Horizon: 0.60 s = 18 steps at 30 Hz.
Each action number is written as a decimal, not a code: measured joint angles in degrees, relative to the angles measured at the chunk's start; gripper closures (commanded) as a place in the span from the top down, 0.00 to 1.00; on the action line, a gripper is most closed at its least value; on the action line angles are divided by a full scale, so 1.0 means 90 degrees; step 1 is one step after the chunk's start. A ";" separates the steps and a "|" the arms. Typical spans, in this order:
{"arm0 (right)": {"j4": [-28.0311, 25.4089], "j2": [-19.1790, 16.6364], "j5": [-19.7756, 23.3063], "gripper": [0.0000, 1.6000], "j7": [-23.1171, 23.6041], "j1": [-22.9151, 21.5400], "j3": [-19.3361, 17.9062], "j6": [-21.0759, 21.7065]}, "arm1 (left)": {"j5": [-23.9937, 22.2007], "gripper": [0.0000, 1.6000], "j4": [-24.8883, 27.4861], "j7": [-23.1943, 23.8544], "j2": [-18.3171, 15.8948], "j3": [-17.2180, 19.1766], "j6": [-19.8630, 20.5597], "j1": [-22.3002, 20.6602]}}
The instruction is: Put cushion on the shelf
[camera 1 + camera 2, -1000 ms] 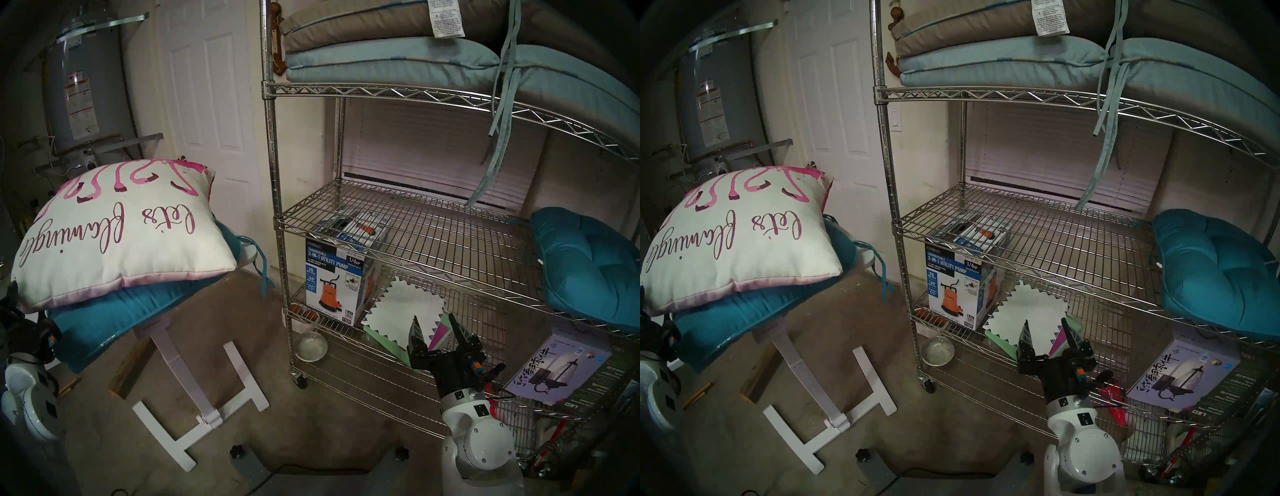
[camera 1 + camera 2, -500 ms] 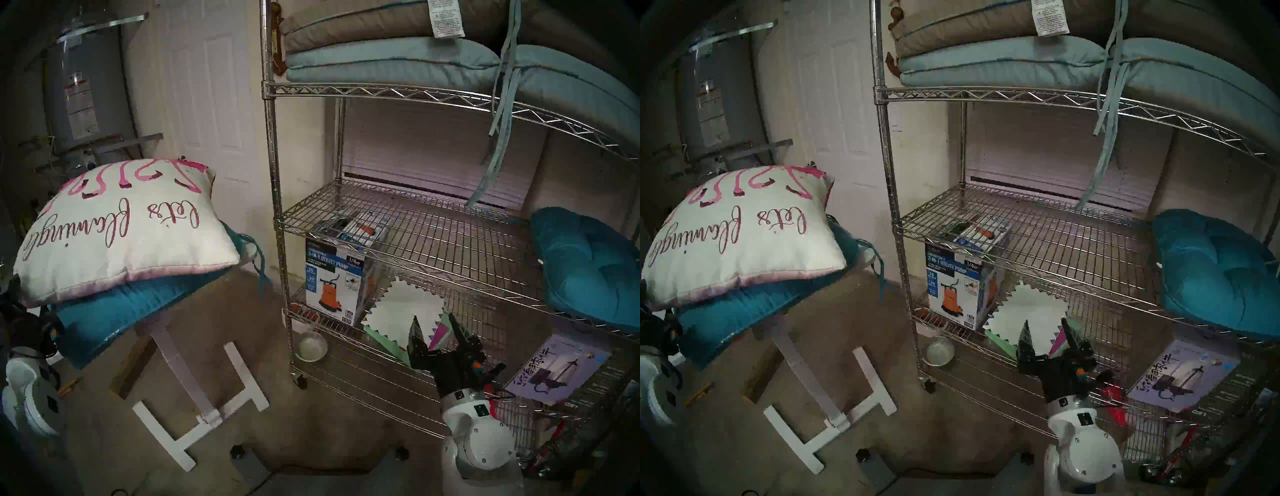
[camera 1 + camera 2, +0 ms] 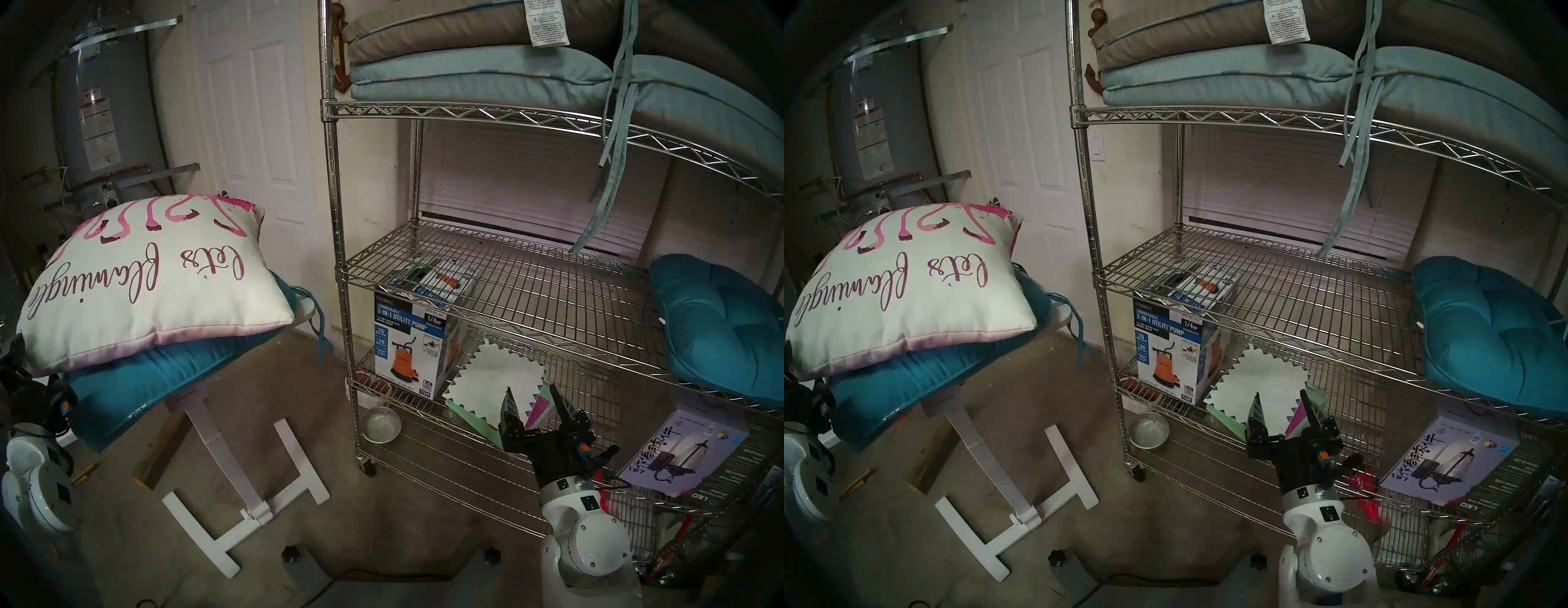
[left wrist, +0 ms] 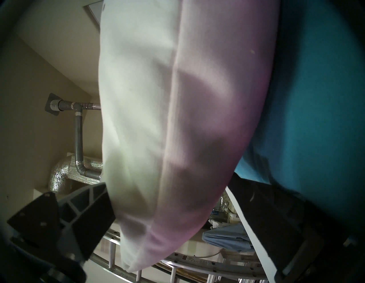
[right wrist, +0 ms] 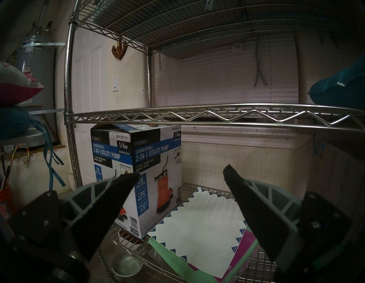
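Observation:
The white cushion (image 3: 148, 288) with magenta lettering lies on a teal seat cushion (image 3: 140, 390) on the small white table (image 3: 220, 458) at the left. It also shows in the right head view (image 3: 903, 288). My left gripper (image 3: 16, 350) is at its near left corner. In the left wrist view the cushion's corner (image 4: 158, 98) sits between the open fingers of the left gripper (image 4: 169, 183). The chrome wire shelf (image 3: 335, 191) stands to the right. My right gripper (image 3: 530, 395) is open and empty in front of the lower tiers (image 5: 197, 116).
The middle tier holds a teal tufted cushion (image 3: 721, 322) at its right end. Pale-blue and tan pads (image 3: 466, 76) fill the upper tier. A pump box (image 3: 407, 335), papers and a lamp box (image 3: 679, 454) sit lower. A water heater (image 3: 106, 106) stands behind the table.
The white cushion has shifted slightly up and to the right with my left gripper at its corner. The right arm has not moved.

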<state>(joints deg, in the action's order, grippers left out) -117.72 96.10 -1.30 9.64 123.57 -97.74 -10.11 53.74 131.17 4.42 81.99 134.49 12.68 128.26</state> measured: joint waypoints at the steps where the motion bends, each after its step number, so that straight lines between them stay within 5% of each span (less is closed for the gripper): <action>1: 0.0000 0.0000 0.0000 1.00 0.0000 0.0000 0.0000 0.0000 | 0.0000 1.00 0.0000 0.0002 0.0000 0.0002 -0.0003 -0.0004; 6: 0.0014 -0.0046 -0.0109 1.00 0.0035 -0.0005 0.0003 -0.0100 | 0.0003 1.00 0.0000 0.0007 0.0002 0.0006 -0.0014 -0.0016; 18: -0.0086 -0.0550 -0.1175 1.00 0.0410 0.0188 0.0444 -0.1435 | 0.0018 1.00 -0.0004 0.0018 0.0006 0.0013 -0.0030 -0.0048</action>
<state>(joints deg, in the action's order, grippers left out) -118.50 91.15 -11.88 13.32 125.27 -93.74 -23.03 53.91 131.14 4.59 82.05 134.60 12.42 127.83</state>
